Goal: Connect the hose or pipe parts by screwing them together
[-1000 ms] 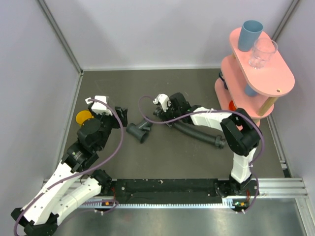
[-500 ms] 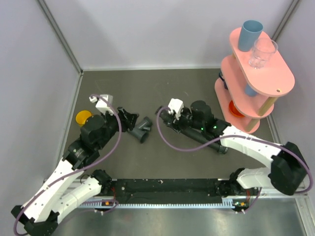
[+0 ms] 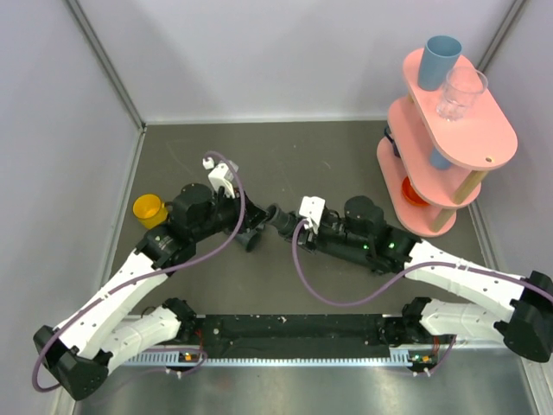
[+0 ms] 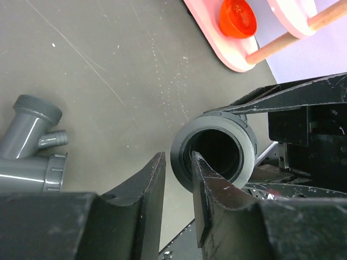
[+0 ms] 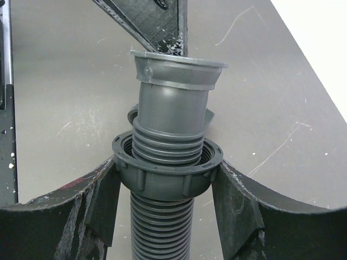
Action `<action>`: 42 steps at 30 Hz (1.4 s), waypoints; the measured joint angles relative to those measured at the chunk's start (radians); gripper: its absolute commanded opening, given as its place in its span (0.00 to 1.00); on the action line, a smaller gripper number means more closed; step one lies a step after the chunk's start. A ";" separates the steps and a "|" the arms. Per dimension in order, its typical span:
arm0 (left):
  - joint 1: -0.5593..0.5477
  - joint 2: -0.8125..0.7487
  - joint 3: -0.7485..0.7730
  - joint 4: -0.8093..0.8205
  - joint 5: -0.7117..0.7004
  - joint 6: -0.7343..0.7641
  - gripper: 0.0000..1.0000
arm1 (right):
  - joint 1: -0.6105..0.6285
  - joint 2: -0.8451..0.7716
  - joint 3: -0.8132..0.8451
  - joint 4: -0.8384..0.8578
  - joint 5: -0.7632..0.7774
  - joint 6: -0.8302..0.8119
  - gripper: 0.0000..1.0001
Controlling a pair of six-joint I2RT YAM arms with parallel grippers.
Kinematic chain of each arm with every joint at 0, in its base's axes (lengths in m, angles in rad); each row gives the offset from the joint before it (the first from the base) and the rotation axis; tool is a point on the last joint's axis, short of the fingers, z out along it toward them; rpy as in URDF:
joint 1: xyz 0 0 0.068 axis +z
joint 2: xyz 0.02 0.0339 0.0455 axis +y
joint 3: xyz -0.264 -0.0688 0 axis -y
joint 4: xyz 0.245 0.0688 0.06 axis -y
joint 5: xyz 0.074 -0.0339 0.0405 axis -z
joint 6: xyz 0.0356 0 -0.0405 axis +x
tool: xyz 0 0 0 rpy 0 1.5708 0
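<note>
The ribbed black hose runs up between the fingers of my right gripper, which is shut on the hose's loose collar nut. In the top view the right gripper holds the hose end pointing left. My left gripper meets that end. Its fingers straddle the rim of the open mouth, one finger inside and one outside, closing on the rim wall. The grey branch fitting lies on the table just left of the left gripper, partly hidden under it.
A pink tiered rack stands at the back right with a blue cup and a clear glass on top and a red bowl low down. An orange cup sits at the left wall. A black rail lines the near edge.
My left gripper moved right, past the branch fitting, to the hose mouth and is closing its jaws. The right arm rose and turned, carrying the hose end to meet it.
</note>
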 measured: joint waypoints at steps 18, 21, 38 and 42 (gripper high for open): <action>0.000 0.090 -0.085 0.146 0.176 -0.041 0.15 | 0.005 0.010 0.018 0.011 -0.035 -0.029 0.32; 0.004 0.104 -0.096 0.168 0.182 -0.047 0.19 | 0.004 0.035 0.035 -0.003 -0.045 -0.044 0.32; 0.013 0.069 0.063 -0.001 0.208 0.067 0.99 | 0.004 0.078 0.051 -0.014 -0.124 -0.071 0.31; 0.013 0.093 0.067 -0.004 0.274 0.090 0.99 | 0.004 0.075 0.051 -0.015 -0.136 -0.070 0.31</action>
